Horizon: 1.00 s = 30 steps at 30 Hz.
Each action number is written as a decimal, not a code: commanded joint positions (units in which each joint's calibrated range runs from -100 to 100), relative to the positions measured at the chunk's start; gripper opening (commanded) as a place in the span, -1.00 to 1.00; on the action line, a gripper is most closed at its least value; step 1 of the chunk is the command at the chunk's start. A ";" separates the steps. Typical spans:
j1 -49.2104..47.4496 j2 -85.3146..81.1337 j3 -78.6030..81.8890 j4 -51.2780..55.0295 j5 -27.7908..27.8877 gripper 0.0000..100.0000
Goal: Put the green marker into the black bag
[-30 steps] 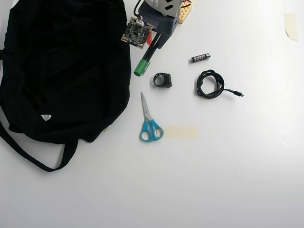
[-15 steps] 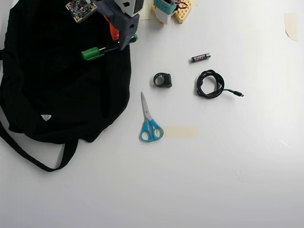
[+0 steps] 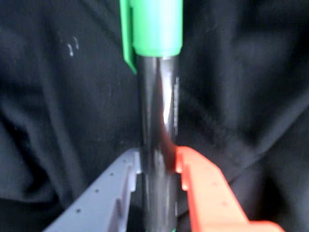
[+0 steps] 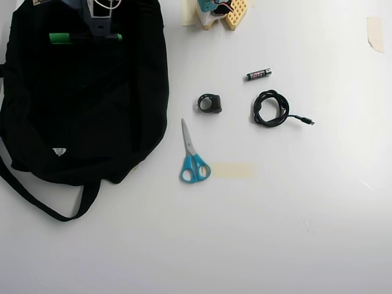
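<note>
Pincer (image 3: pixel 158 166) clamps the green marker (image 3: pixel 158 111) by its dark barrel, held level over the black bag (image 4: pixel 86 116) on the tabletop (image 4: pixel 275 214).

Green marker (image 3: pixel 157 96) cap cut off at wrist view's top edge.

My gripper (image 3: pixel 157 166) has two mismatched plastic fingers in the wrist view — left one grey-blue with a row of small dark holes along its face, right one bright orange, also with small holes, stepped at the tip. Overhead view: my arm's dark grey with white cabling; a separate object is pale yellow, grid-patterned, teal part on top.
</note>
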State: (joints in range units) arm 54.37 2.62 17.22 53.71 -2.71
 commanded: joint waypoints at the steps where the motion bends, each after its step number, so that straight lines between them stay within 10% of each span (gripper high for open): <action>1: 0.60 3.53 -9.94 -0.23 0.67 -0.95; 17: -1.12 5.27 -11.11 6.15 0.25 -0.73; 30: -8.52 -8.76 -15.51 30.52 -2.01 -0.96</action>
State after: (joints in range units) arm 48.57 -0.46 3.38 80.76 -3.79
